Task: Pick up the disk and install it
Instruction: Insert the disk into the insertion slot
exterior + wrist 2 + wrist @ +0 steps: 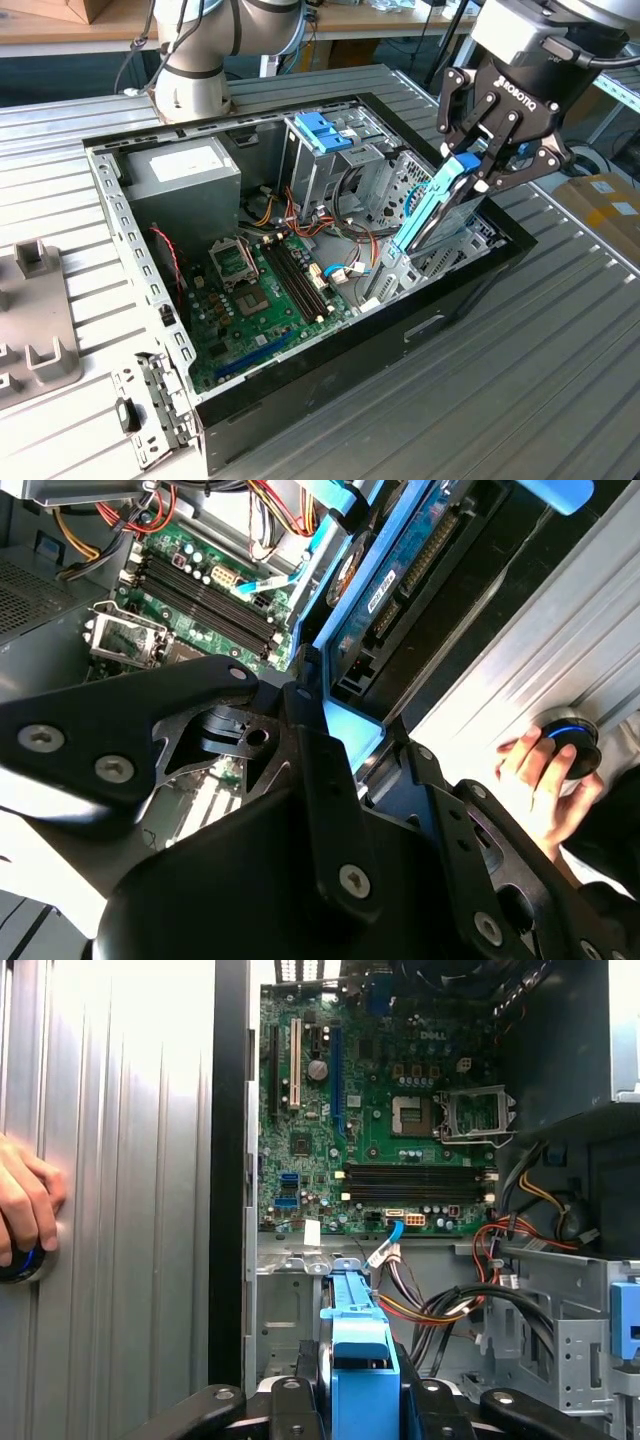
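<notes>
The disk (432, 212), a dark drive in a light blue bracket, stands tilted on edge over the drive bay at the open computer case's (150, 290) side toward the exterior view's right. Its lower end dips among the bay's metal rails. My gripper (472, 168) is shut on its upper end, one black finger on each side of the bracket. In the second wrist view the disk (400, 590) shows its circuit-board side beyond my gripper (345, 730). The first wrist view has the blue bracket (360, 1355) clamped in my gripper (360, 1400), above the bay.
Inside the case lie the green motherboard (265, 290), a grey power supply box (185, 175), loose cables (335, 240) and a bare blue caddy handle (325, 130). A person's hand (545, 770) rests on a round knob on the table. A grey fixture (35, 320) sits at the exterior view's left.
</notes>
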Available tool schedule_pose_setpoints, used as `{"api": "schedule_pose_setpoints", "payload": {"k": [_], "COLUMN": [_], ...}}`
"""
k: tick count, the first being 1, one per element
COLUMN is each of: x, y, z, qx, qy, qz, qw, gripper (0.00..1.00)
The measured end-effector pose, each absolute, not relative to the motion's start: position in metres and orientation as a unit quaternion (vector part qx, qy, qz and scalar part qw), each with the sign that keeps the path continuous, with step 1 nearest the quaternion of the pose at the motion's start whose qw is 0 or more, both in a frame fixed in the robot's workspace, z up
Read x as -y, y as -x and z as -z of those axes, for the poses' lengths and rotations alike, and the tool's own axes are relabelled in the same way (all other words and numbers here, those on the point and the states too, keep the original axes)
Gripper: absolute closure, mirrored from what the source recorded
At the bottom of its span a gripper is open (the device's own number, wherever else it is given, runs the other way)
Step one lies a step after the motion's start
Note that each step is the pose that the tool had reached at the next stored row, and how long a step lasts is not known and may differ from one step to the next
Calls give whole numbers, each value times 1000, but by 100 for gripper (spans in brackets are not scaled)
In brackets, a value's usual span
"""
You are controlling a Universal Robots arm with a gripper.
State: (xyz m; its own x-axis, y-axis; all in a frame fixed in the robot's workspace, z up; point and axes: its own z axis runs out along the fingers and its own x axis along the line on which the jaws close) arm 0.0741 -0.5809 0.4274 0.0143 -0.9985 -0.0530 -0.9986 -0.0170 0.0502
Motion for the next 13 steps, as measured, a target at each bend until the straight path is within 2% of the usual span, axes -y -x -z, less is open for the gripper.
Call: {"api": "schedule_pose_setpoints", "payload": {"k": [13], "x": [581], "y": [-74], "z": [-422], "qx": [-701], "qy": [712], "qz": [-37], "qw": [1], "gripper": [63]}}
